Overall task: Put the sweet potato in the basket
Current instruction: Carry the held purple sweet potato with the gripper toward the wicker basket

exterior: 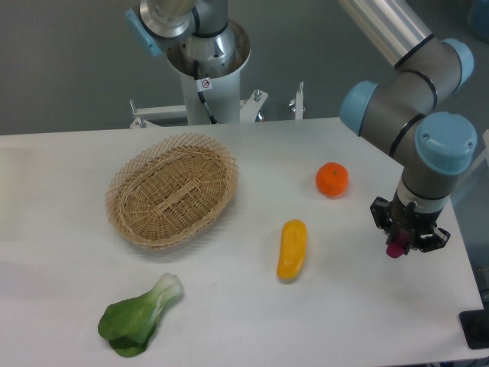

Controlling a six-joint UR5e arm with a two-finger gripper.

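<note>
One sweet potato (395, 249) sits gripped in pincer (399, 248).

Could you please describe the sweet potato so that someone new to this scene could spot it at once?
Start at the wicker basket on the left of the white table, then look across to the right edge, where the arm's pincer points down. The sweet potato is the small reddish-purple tip showing between its fingers. Unlike the yellow vegetable and orange fruit, it is off the table.

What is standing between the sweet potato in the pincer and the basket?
The pincer holds the sweet potato at the table's right side. The yellow vegetable and the orange fruit lie between it and the basket; carried above them, nothing blocks.
</note>
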